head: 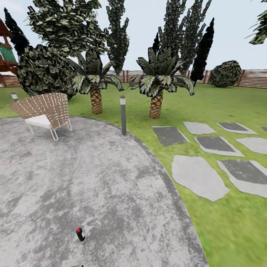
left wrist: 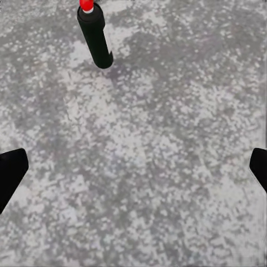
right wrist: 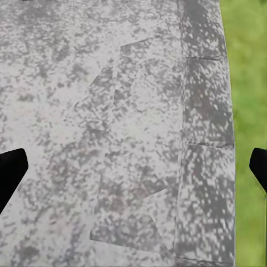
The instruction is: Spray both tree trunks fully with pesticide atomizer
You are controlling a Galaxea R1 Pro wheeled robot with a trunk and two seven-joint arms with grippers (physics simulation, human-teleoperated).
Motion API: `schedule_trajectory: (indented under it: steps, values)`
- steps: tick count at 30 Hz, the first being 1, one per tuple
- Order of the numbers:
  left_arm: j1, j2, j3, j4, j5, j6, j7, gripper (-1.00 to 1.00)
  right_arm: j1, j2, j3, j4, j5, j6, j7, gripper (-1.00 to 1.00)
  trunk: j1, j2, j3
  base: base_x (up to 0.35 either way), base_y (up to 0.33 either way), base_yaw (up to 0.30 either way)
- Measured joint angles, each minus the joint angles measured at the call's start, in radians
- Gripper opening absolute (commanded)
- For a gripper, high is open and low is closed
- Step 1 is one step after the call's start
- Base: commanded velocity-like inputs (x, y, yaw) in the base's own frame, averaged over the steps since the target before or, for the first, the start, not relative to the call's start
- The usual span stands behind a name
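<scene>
The pesticide atomizer (head: 80,234), a small black bottle with a red top, stands upright on the grey paved floor near the bottom of the head view. In the left wrist view the atomizer (left wrist: 94,34) stands well ahead of my left gripper (left wrist: 133,167), which is open and apart from it. My right gripper (right wrist: 133,167) is open over bare paving beside the grass edge. The garden lawn (head: 230,222) with grey stepping stones (head: 198,176) lies to the right, and the slatted fence (head: 256,78) runs at the back. The thick-trunked trees are in view and any pesticide cloud is out of view.
A wicker chair (head: 46,109) stands at the patio's far left. A grey lamp post (head: 123,115) rises at the patio's far edge. Two short palms (head: 95,92) (head: 156,96) grow behind it, with dark cypress-like trees and a round bush (head: 225,73) further back.
</scene>
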State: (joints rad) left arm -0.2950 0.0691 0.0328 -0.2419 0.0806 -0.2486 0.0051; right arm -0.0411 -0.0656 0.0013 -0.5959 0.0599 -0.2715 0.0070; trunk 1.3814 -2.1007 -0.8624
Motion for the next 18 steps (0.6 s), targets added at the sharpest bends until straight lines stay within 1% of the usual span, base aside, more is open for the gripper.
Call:
schedule_trajectory:
  steps: [10,18]
  values:
    - [0.0,0.0,0.0,0.0,0.0,0.0,0.0,1.0,0.0,0.0,0.0,0.0,0.0,0.0,0.0,1.0,0.0,0.0,0.0,0.191,-0.274,0.276]
    - [0.001,0.0,0.0,0.0,0.0,0.0,0.0,1.0,0.0,0.0,0.0,0.0,0.0,0.001,0.0,1.0,0.0,0.0,0.0,0.218,-0.189,0.276]
